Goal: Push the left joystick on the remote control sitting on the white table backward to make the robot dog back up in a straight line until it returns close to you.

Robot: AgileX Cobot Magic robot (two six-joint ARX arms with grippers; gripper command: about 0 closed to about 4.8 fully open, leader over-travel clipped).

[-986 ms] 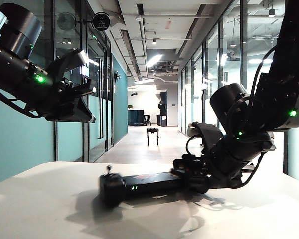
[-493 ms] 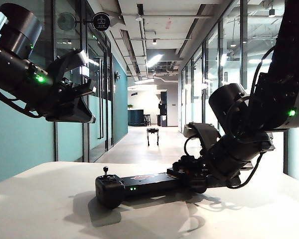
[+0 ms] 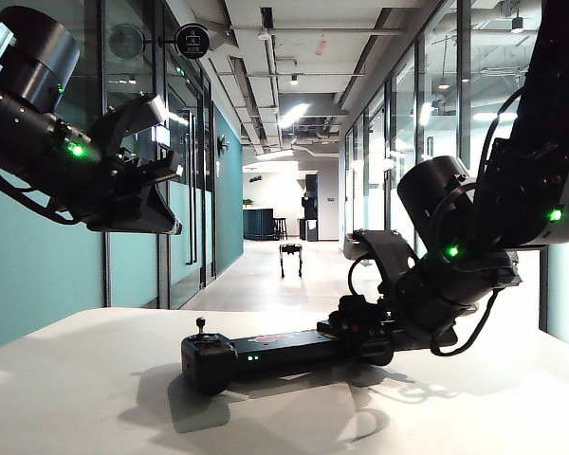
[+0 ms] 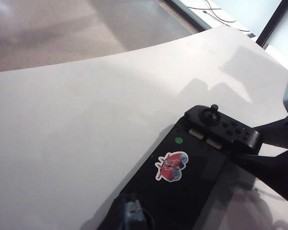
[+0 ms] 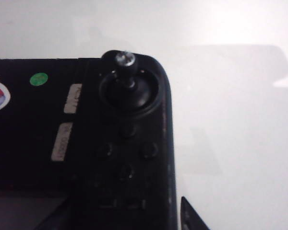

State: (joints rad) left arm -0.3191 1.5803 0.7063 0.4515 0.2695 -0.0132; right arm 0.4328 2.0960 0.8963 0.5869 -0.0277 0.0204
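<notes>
And here we are in an office building, looking straight down a long corridor from a white table set at its near end. Glass partition walls with dark frames run along the right side, glass doors and teal panels along the left. Overhead the ceiling is open, bare ducts and pipes showing, strip lights glowing. A round hanging sign juts out on the left. Far down the hall there's a dark counter with stools, and a small robot dog stands on the pale floor.
</notes>
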